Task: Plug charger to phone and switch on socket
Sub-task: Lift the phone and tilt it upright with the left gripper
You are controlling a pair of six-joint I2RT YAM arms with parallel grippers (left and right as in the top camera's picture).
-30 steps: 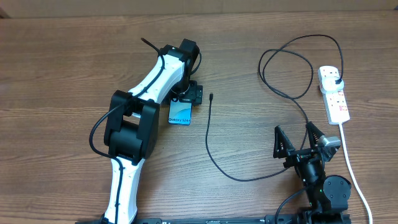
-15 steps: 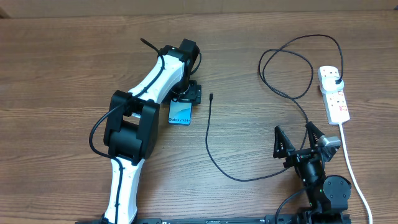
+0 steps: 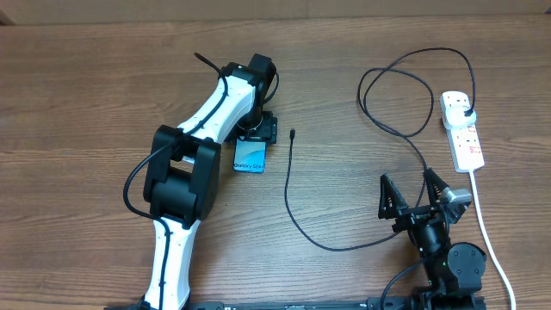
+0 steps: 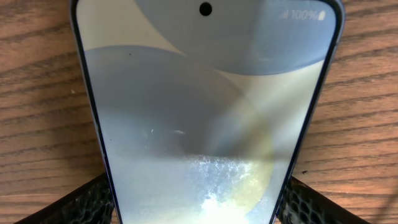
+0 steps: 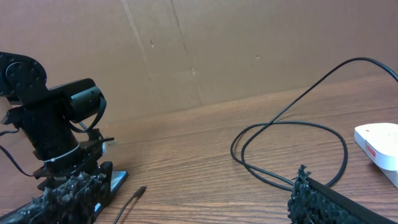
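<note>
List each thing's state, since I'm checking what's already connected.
Slim smartphone with lit blue-teal screen: flat, no cable attached.
Thin black charger cable: plugged into strip, tip loose.
White elongated power strip: switch position unreadable.
Left end effector: flanks phone, grip unclear.
Right end effector: open, empty.

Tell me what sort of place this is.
Probably a robot test bench: a left arm and right arm at a wood-grain table, a cardboard backdrop, with a phone and power strip laid out.
</note>
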